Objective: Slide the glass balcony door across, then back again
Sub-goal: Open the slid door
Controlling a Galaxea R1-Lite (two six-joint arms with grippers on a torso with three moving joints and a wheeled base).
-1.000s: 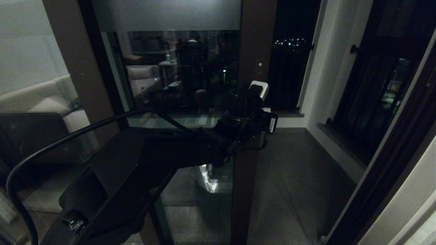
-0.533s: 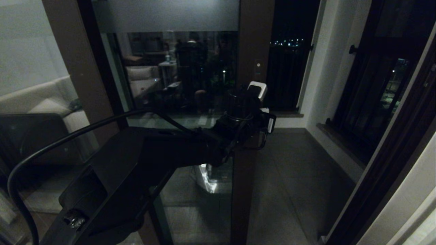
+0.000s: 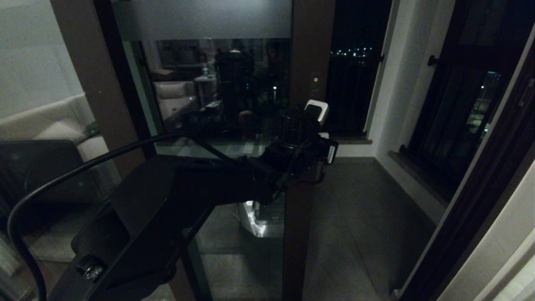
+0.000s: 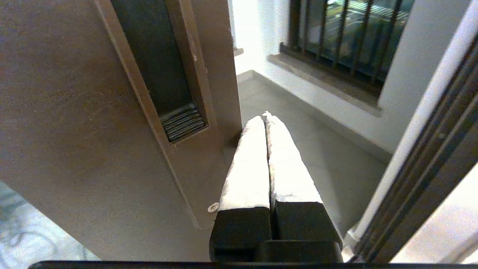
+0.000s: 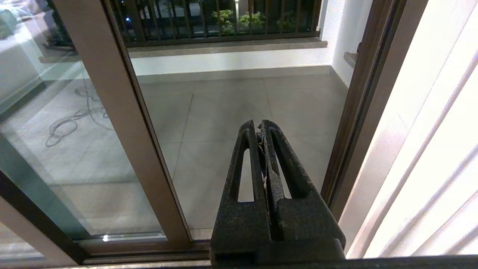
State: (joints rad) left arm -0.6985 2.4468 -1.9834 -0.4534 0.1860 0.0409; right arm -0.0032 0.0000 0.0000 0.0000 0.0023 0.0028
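The left gripper [image 4: 266, 116] has its pale fingers [image 4: 246, 168] pressed flat together with nothing between them, tips resting against the open edge of the glass balcony door [image 4: 93, 123], right beside the recessed handle slot [image 4: 164, 74] in the brown stile. A small silver screw [image 4: 213, 207] sits at the bottom corner of the handle plate, close to the base of the fingers. From the head view, the left arm [image 3: 188, 196] reaches forward across the frame, its wrist up against the door's stile [image 3: 307, 62], which stands about mid-picture; the glass of that panel [image 3: 217, 92] spreads off to the robot's left, and the doorway to the robot's right of the stile lies open onto the tiled balcony floor [image 3: 359, 217]. Further right, the dark window with black bars [image 3: 455, 108] lines the balcony wall. The right gripper [image 5: 260, 125] hangs low, black fingers closed on each other and empty, pointing down at the floor tiles just inside the opening, between the door stile [image 5: 123, 123] and the fixed door frame [image 5: 358, 112] on the far side. A loose cable [image 5: 71, 119] lies coiled on the tiles behind the glass.
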